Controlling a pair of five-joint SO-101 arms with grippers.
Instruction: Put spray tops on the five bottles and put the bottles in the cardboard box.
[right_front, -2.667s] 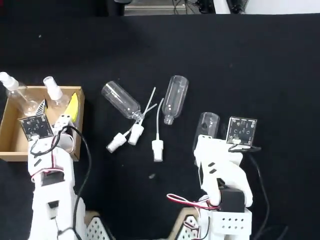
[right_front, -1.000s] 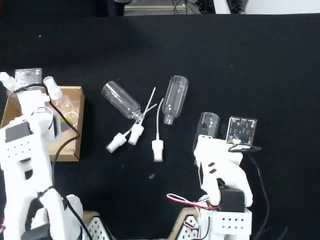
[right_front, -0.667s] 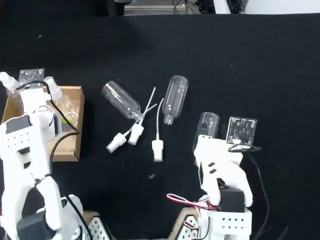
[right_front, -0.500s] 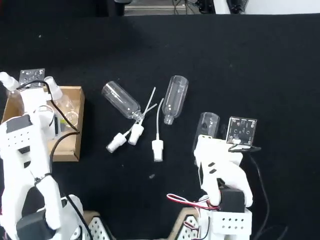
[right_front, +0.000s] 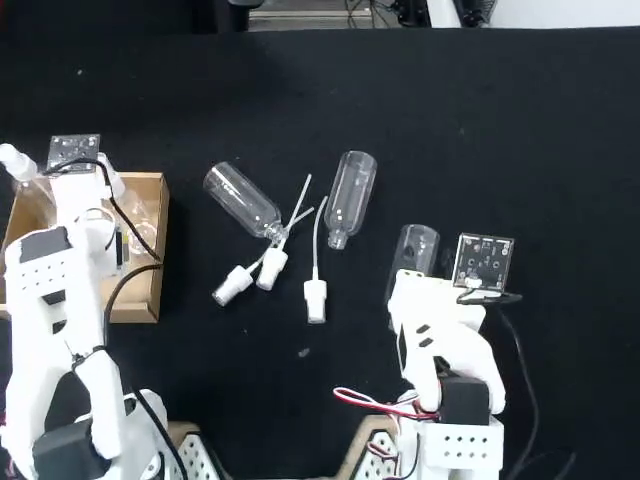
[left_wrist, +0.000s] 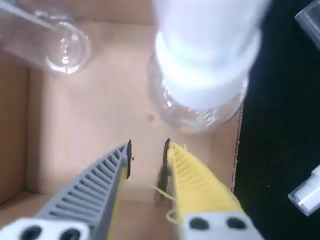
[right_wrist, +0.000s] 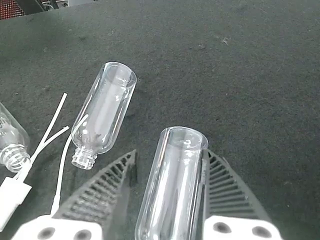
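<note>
The cardboard box (right_front: 136, 304) sits at the table's left edge, and my left arm (right_front: 60, 270) hangs over it. My left gripper (left_wrist: 148, 145) is slightly open above the box floor (left_wrist: 75, 125), holding nothing. Beside it stands a bottle with a white spray top (left_wrist: 205, 65), and a second clear bottle (left_wrist: 50, 37) is farther off. My right gripper (right_wrist: 169, 152) is part open above a clear topless bottle (right_front: 415, 250) lying on the mat. Two more topless bottles (right_front: 243, 200) (right_front: 350, 195) lie mid-table. Three loose spray tops (right_front: 233, 285) (right_front: 272, 268) (right_front: 315, 298) lie near them.
The black mat (right_front: 480, 130) stretches bare to the back and right. In the right wrist view a loose bottle (right_wrist: 102, 117) lies just beyond the one under my right gripper, with thin white dip tubes (right_wrist: 55, 117) beside it.
My left arm has swung from the box's front edge to over its back part, then shifted slightly right. The right arm and the loose items have not moved.
</note>
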